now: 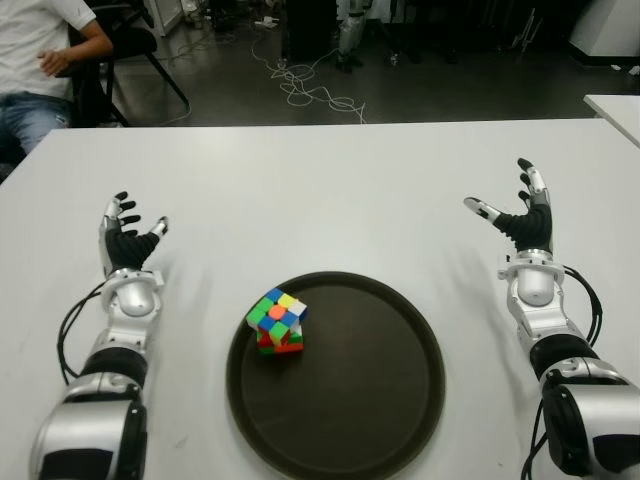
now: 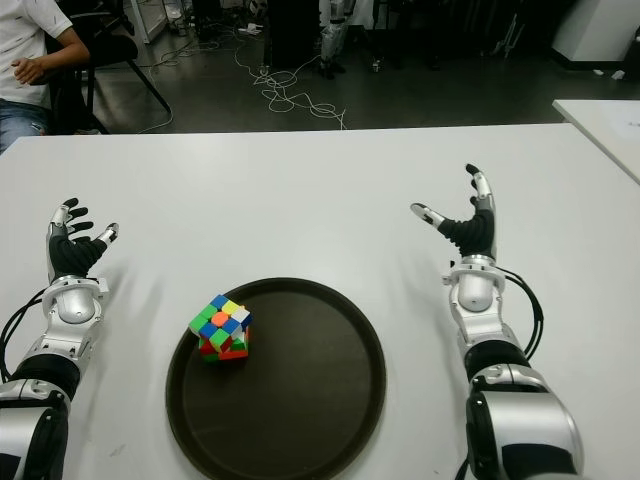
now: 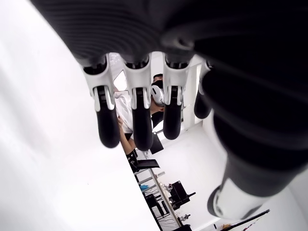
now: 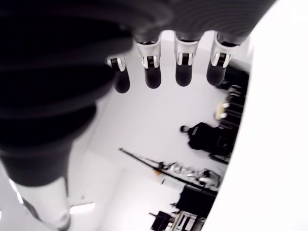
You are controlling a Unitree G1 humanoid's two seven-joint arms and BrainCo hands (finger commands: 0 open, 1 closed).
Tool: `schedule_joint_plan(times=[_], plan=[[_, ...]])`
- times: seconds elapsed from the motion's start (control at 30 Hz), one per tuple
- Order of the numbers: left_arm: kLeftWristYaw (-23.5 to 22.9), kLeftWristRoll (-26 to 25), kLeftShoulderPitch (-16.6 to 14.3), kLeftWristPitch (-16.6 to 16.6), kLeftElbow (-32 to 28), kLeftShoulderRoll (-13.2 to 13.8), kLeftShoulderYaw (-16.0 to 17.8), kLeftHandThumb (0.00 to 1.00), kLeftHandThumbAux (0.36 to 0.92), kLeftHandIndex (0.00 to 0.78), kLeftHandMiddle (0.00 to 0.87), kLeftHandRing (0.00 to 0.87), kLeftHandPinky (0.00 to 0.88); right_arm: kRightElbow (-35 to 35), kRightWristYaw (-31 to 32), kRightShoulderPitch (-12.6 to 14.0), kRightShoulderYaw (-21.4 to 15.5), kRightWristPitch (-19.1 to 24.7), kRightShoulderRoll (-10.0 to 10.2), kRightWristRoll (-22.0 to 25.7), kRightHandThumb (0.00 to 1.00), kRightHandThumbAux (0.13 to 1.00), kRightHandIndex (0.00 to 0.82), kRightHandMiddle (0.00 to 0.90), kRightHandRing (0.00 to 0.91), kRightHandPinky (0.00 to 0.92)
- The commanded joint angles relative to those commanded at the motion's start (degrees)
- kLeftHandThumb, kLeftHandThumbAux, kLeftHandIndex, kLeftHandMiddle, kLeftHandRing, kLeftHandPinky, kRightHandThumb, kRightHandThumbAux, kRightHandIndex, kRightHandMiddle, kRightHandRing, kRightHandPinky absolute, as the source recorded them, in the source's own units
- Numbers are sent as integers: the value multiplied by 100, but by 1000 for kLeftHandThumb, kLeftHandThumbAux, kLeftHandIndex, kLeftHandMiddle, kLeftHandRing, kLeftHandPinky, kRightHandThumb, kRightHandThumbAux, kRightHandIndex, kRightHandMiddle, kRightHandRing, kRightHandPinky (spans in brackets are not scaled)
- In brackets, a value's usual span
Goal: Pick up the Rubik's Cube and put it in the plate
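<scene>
A scrambled Rubik's Cube sits inside the round dark plate, close to the plate's left rim. My left hand shows to the left of the plate, fingers spread and holding nothing. My right hand shows to the right of the plate, thumb and fingers spread wide, also holding nothing. Both wrist views show only straight fingers and fingertips with nothing between them.
The white table stretches around the plate. A seated person is at the far left beyond the table. Cables lie on the dark floor behind. Another white table corner shows at the far right.
</scene>
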Motion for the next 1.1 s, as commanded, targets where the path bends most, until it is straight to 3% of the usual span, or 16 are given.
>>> schedule_joint_plan(times=[0.23,0.43,1.1], plan=[[12,22,0,0,-13,12,-19,58,794,146,244,298,375,95,-32,-52,17,-48,-2,-7,0,779,7,0,0,0],[23,35,5,-34,-21,22,-27,108,802,143,217,268,370,193,-59,-106,10,-43,-14,-5,0,797,9,0,0,0],[29,82,-14,-93,4,33,-57,54,785,163,215,259,350,393,-134,-205,94,41,-85,-106,0,800,22,5,0,0]])
